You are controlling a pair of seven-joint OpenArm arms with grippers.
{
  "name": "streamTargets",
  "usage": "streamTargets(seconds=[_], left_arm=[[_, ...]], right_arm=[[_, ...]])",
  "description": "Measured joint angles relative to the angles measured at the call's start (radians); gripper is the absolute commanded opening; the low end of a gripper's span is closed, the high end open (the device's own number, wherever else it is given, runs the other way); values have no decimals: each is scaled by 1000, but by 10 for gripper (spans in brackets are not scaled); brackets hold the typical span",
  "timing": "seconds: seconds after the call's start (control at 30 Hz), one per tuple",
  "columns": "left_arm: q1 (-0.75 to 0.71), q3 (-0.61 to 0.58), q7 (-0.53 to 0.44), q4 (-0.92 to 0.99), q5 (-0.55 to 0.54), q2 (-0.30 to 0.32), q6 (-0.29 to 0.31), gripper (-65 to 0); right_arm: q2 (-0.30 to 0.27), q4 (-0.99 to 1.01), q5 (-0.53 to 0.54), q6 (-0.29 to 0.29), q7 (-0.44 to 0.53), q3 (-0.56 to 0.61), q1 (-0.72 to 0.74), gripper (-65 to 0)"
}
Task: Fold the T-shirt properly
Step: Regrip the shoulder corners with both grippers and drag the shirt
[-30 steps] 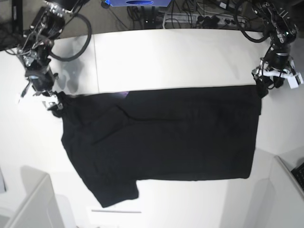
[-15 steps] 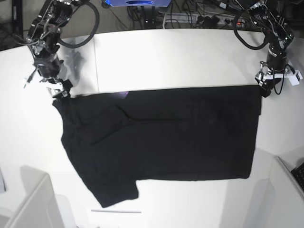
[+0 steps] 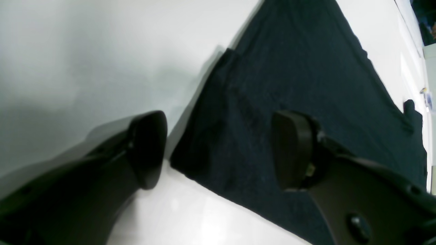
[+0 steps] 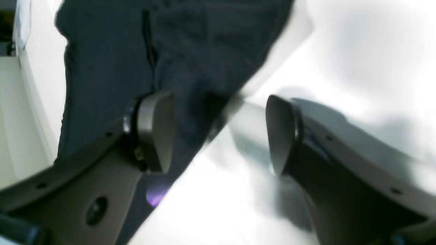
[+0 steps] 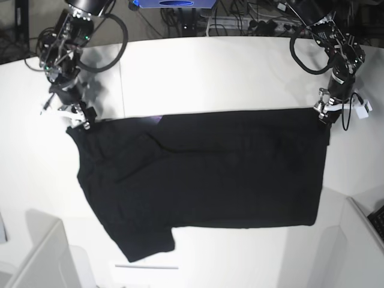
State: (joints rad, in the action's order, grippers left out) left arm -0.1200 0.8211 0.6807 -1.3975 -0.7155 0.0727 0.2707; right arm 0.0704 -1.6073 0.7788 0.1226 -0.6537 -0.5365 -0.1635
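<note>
Black T-shirt flat, corners free (grippers agape) — white table

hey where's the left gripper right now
In the base view the left gripper is at the right side of the table, over the T-shirt's top right corner, open.

T-shirt reads plain black in the base view, dark navy-black in both wrist views, with a small purple spot at its top edge near the collar. Counter is glossy white with grey shadows. Left gripper and right gripper have dark grey-black jaws.
</note>
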Motion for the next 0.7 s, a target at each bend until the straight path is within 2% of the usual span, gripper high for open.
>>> streamTargets(seconds=[0.03,0.17,0.27,0.57,0.7], left_arm=[[0,0,0,0,1,0,0,-199],[0,0,0,2,5,0,-5,-306],[1,0,3,2,9,-2,-5,-349],[26,0,-8,50,0,0,3,-360],[26,-40,-18,53,0,5,0,-362]], right_arm=[[-2,24,-5,0,0,0,15,-252],[-29,90,-5,0,6,0,66,-257],[-35,115,-4,0,16,-3,88,-258],[-46,156,8,-15,63,-28,91,-258],[-54,170,11,-27,69,-26,94,-260]])
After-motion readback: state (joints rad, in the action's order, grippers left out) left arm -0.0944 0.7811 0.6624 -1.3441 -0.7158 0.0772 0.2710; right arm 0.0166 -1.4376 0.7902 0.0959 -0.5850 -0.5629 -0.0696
